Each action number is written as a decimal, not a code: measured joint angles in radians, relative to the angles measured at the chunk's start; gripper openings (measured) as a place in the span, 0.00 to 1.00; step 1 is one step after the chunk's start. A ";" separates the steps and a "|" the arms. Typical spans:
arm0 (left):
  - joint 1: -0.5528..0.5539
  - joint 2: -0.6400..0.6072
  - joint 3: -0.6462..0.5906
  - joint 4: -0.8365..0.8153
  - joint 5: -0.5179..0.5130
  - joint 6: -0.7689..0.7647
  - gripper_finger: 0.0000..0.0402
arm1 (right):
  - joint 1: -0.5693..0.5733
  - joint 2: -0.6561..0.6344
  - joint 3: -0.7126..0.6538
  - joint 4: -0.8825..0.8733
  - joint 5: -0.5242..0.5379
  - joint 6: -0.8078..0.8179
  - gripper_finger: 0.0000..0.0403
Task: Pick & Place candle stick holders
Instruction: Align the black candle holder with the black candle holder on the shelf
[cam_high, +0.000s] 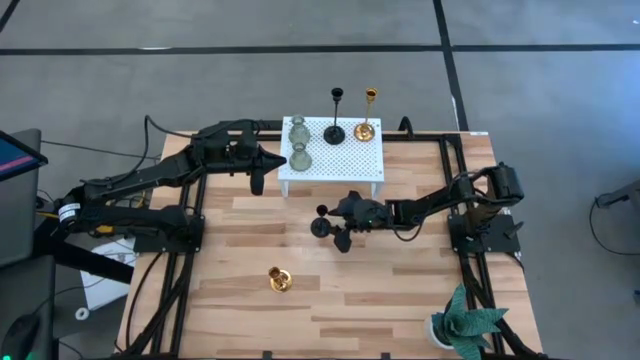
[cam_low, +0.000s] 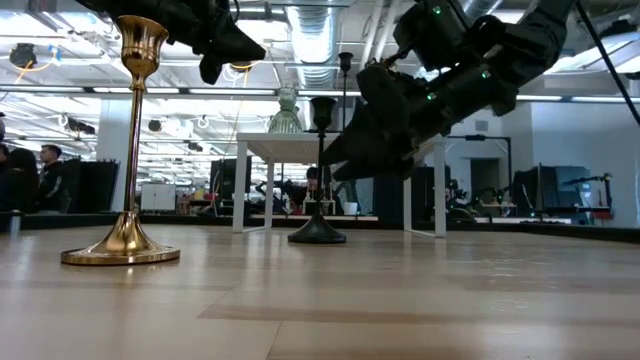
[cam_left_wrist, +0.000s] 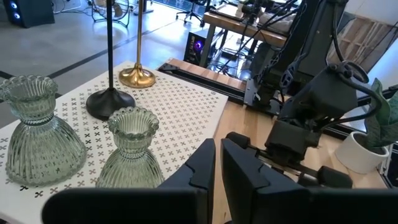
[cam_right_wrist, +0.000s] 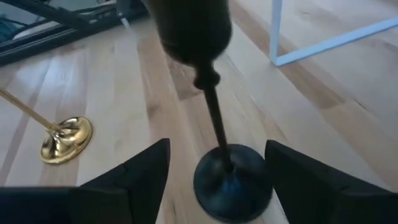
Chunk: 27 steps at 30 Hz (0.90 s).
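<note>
grasp step: right pincer (cam_right_wrist: 214, 174) stood wide around black holder (cam_right_wrist: 231, 180) upright on table (cam_high: 400, 290), frame centre. next: close fingers without tipping it. left pincer (cam_left_wrist: 217, 163) narrow, empty, upper-left by rack (cam_high: 350, 165).

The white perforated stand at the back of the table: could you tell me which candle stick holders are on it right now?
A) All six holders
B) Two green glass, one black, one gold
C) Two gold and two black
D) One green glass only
B: the high view shows the white perforated stand carrying two pale green glass holders, one slim black holder and one shiny gold holder.
</note>
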 joint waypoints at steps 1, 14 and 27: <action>0.000 0.000 0.000 0.000 0.000 0.000 0.06 | -0.002 0.000 0.000 0.005 -0.003 -0.002 0.62; 0.000 0.000 0.000 0.000 0.000 0.000 0.06 | -0.011 0.000 0.059 0.012 -0.003 -0.074 0.57; 0.000 0.000 0.000 0.000 0.000 0.000 0.06 | -0.022 0.000 0.061 -0.017 -0.007 -0.058 0.24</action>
